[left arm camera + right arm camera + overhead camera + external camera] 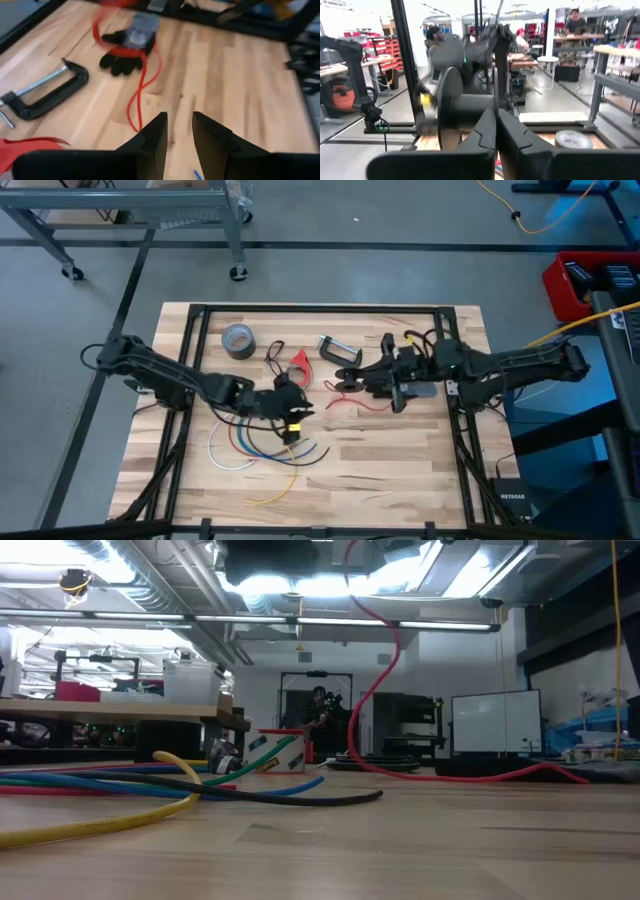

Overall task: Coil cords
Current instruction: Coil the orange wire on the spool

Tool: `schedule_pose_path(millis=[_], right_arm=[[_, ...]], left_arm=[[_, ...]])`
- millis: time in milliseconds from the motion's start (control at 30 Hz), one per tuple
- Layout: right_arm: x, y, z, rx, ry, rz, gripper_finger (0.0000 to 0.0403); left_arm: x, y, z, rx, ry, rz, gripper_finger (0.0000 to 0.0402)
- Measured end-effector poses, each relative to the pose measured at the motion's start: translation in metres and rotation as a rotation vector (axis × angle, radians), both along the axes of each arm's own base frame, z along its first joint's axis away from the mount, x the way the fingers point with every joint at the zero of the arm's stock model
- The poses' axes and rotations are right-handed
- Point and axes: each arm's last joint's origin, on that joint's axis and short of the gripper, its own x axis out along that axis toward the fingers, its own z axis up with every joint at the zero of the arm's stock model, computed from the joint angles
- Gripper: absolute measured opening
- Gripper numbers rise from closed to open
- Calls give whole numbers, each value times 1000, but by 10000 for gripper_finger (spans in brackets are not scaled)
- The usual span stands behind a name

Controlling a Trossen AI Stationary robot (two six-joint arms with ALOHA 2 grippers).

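Spool [457,107], black, round-flanged, pinched by my right gripper [496,125] beside the metal C-clamp [340,350]; thin red wire [137,95] trails glossy. Left gripper [179,131] fingers spread.

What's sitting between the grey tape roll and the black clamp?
In the high view, a red cone-shaped plastic piece lies between the grey tape roll and the black metal C-clamp.
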Motion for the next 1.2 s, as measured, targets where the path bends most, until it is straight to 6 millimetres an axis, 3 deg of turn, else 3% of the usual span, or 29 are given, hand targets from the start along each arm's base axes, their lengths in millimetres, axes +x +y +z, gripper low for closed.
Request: schedule_pose_path(millis=[267,400,533,667,833,933,1067,1200], right_arm=[[-19,-1,7,-6,8,0,5],[-25,-2,6,-8,46,1,5],[-29,-2,4,-11,77,2,5],[-29,-2,4,-10,82,2,5],[-29,-2,4,-11,83,10,5],[-29,-2,3,-12,93,12,5],[-29,-2,2,-12,104,12,5],[-29,-2,2,-12,105,12,5]], left_arm=[[35,7,-48,36,61,30,107],[44,16,-49,32,10,50,132],[39,30,-35,18,-8,95,133],[13,45,-2,46,12,110,116],[-43,59,36,55,63,156,93],[-76,64,47,51,15,205,84],[-112,65,31,-19,-64,232,79],[-127,62,-9,-147,-238,244,81]])
